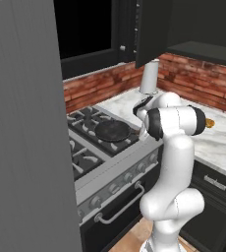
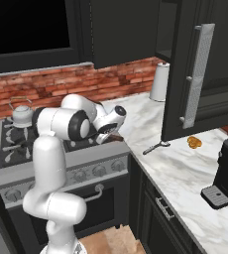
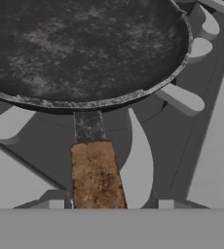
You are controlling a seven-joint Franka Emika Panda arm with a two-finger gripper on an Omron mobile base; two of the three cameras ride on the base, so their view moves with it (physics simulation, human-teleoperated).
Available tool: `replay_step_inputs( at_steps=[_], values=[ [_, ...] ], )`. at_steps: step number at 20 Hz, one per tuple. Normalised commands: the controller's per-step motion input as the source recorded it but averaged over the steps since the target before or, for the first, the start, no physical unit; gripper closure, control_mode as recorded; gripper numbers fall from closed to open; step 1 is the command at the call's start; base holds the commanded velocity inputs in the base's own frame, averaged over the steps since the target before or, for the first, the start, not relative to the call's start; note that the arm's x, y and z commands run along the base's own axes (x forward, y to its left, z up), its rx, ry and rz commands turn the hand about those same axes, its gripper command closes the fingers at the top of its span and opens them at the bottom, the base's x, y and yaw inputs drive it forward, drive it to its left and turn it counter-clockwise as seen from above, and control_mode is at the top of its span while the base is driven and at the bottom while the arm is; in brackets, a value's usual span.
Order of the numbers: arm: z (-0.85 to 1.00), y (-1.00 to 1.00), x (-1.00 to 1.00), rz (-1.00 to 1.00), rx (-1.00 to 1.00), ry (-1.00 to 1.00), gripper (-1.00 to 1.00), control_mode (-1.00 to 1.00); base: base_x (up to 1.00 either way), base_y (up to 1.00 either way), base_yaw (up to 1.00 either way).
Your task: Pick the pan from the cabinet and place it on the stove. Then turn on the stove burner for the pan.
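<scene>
Fingers (image 3: 111,204) are standing apart either side of the round black speckled pan's (image 3: 80,48) brown handle, releasing it on the grey steel stove (image 3: 216,146); turning the burner knob comes next.

The pan (image 3: 84,48) has a matt, speckled dark inside and a rough brown, wood-like handle. It sits on light grey grates over the stove's (image 1: 110,165) dark top. The worktop (image 2: 185,168) looks like polished white marble; the backsplash (image 2: 61,84) is rough red brick.
</scene>
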Motion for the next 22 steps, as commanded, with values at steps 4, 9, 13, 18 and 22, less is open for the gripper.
replay_step_inputs(
  at_steps=[4, 9, 13, 18, 22],
  values=[
    [-0.04, 0.00, 0.01, 0.00, 0.00, 0.00, -1.00, -1.00, 0.00, 0.00, 0.00],
    [0.01, 0.00, 0.00, 0.00, 0.00, -0.01, -1.00, -1.00, 0.00, 0.00, 0.00],
    [0.05, 0.00, 0.00, 0.00, 0.00, 0.00, -1.00, -1.00, 0.00, 0.00, 0.00],
    [0.05, 0.00, 0.00, 0.01, 0.00, -0.01, -1.00, -1.00, 0.00, 0.00, 0.00],
    [0.13, -0.01, -0.01, 0.01, 0.00, -0.03, -1.00, -1.00, 0.00, 0.00, 0.00]
  ],
)
